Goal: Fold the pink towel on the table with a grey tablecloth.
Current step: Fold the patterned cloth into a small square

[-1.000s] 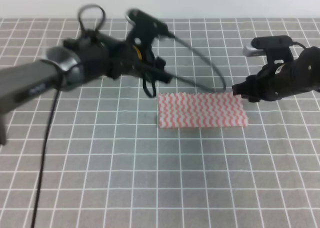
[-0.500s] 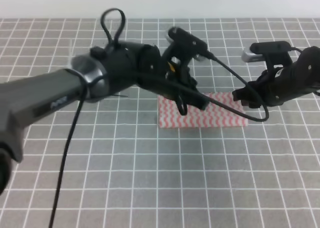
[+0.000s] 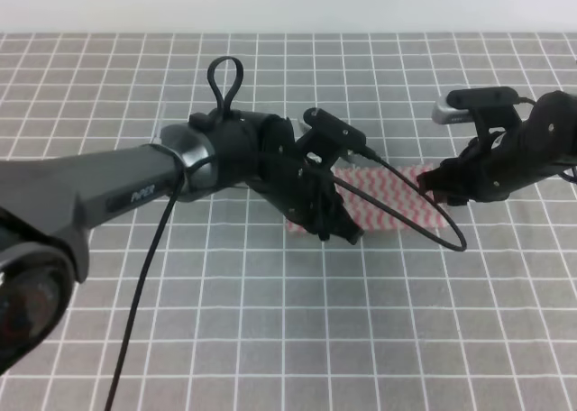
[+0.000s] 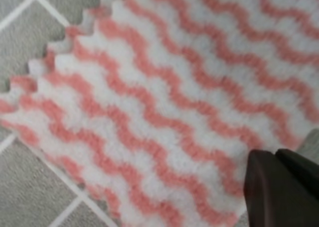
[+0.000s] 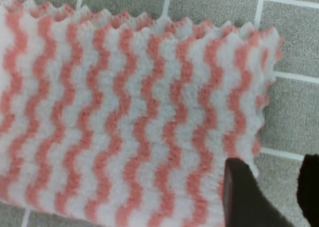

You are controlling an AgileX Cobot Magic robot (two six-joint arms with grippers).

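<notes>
Within the last second the left end effector (image 3: 347, 233) has been swept across onto the near-left corner of the half-folded pink-and-white zigzag towel (image 3: 397, 199), lying right of centre on the grey grid-marked table (image 3: 270, 339), while the right end effector (image 3: 431, 182), jaws parted, is held at its right edge; left closure cannot be determined, and a second fold is judged imminent.

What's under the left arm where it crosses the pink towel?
The left gripper sits over the pink towel's near-left part, hiding some of it. The towel's right half shows, flat on the grey tablecloth.

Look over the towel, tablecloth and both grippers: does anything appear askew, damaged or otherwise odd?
Nothing stands out. The pink towel lies flat on the grey tablecloth, a tidy rectangle with zigzag-cut edges. The left gripper and right gripper sit at its ends.
</notes>
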